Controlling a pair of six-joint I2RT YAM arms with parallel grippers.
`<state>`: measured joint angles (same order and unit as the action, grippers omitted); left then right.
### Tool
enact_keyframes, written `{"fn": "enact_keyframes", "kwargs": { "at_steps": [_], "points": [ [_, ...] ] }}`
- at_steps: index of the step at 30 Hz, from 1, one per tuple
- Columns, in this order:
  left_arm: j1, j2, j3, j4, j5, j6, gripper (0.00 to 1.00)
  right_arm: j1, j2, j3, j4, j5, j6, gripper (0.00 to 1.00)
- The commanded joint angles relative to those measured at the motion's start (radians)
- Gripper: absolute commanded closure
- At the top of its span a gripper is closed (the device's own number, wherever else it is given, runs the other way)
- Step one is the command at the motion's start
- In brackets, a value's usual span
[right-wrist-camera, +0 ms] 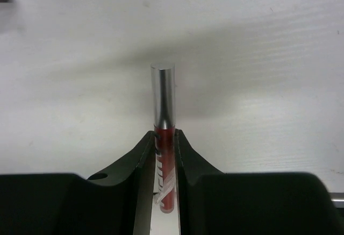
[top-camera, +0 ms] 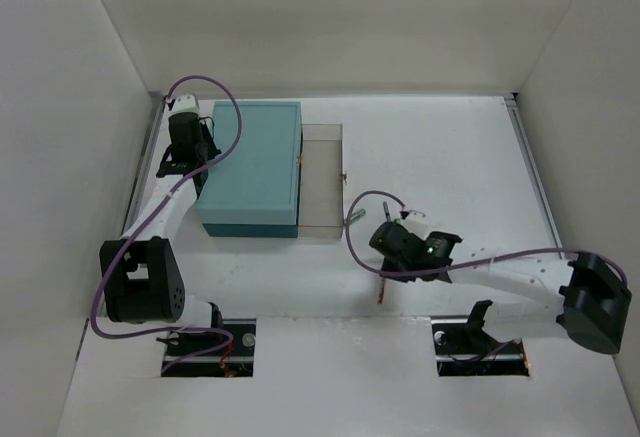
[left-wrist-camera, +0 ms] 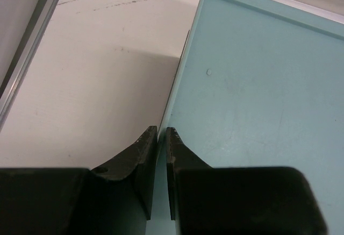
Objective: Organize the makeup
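My right fingers point(right-wrist-camera: 141, 157) are clamped on the red pencil point(right-wrist-camera: 163, 186). Its red body runs back between them and its silver cap juts out ahead of the tips, above the bench point(right-wrist-camera: 258, 57). My left fingers point(left-wrist-camera: 141, 151) are pressed almost together on the thin rim at the left edge of the teal box point(left-wrist-camera: 258, 100). With only 2 narrow contact strips on a smooth round barrel, the pencil could swivel or slide. If I approach low, the protruding cap could catch the wall of the clear drawer point(top-camera: 322, 182) ahead.
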<state>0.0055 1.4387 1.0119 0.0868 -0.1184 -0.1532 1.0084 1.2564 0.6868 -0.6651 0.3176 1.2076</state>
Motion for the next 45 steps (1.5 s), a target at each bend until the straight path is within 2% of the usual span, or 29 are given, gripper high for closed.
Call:
{"fn": "enact_keyframes", "kwargs": {
  "at_steps": [1, 6, 12, 19, 22, 25, 29, 32, 35, 37, 41, 45],
  "points": [
    [-0.038, 0.02, -0.058, -0.222, 0.088, -0.005, 0.91, 0.006, -0.087, 0.097, 0.083, 0.063, -0.123, 0.99],
    [-0.035, 0.029, -0.059, -0.22, 0.088, -0.005, 0.91, -0.062, -0.063, 0.236, 0.296, 0.037, -0.382, 0.99],
    [-0.035, 0.029, -0.058, -0.219, 0.088, -0.005, 0.91, -0.181, 0.24, 0.498, 0.499, -0.086, -0.563, 0.99],
    [-0.026, 0.028, -0.056, -0.219, 0.091, -0.005, 0.91, -0.215, 0.636, 0.853, 0.458, -0.118, -0.612, 0.96],
    [-0.019, 0.023, -0.056, -0.219, 0.091, -0.005, 0.91, -0.216, 0.736, 0.944, 0.388, -0.089, -0.599, 0.96],
    [-0.017, 0.022, -0.055, -0.217, 0.092, -0.005, 0.91, -0.215, 0.802, 0.994, 0.352, -0.06, -0.596, 0.92],
    [-0.014, 0.02, -0.055, -0.217, 0.092, -0.005, 0.91, -0.215, 0.84, 1.004, 0.34, -0.045, -0.583, 0.76],
    [-0.012, 0.019, -0.055, -0.217, 0.092, -0.005, 0.91, -0.215, 0.86, 1.002, 0.331, -0.054, -0.568, 0.71],
    [-0.012, 0.019, -0.056, -0.217, 0.091, -0.005, 0.91, -0.215, 0.853, 1.002, 0.328, -0.052, -0.572, 0.5],
    [-0.012, 0.017, -0.056, -0.217, 0.091, -0.005, 0.91, -0.215, 0.825, 0.999, 0.332, -0.052, -0.582, 0.43],
    [-0.014, 0.014, -0.059, -0.217, 0.091, -0.005, 0.91, -0.215, 0.73, 0.975, 0.337, -0.055, -0.605, 0.39],
    [-0.017, 0.011, -0.061, -0.217, 0.088, -0.005, 0.91, -0.215, 0.568, 0.872, 0.378, -0.04, -0.626, 0.37]
  ]
}}
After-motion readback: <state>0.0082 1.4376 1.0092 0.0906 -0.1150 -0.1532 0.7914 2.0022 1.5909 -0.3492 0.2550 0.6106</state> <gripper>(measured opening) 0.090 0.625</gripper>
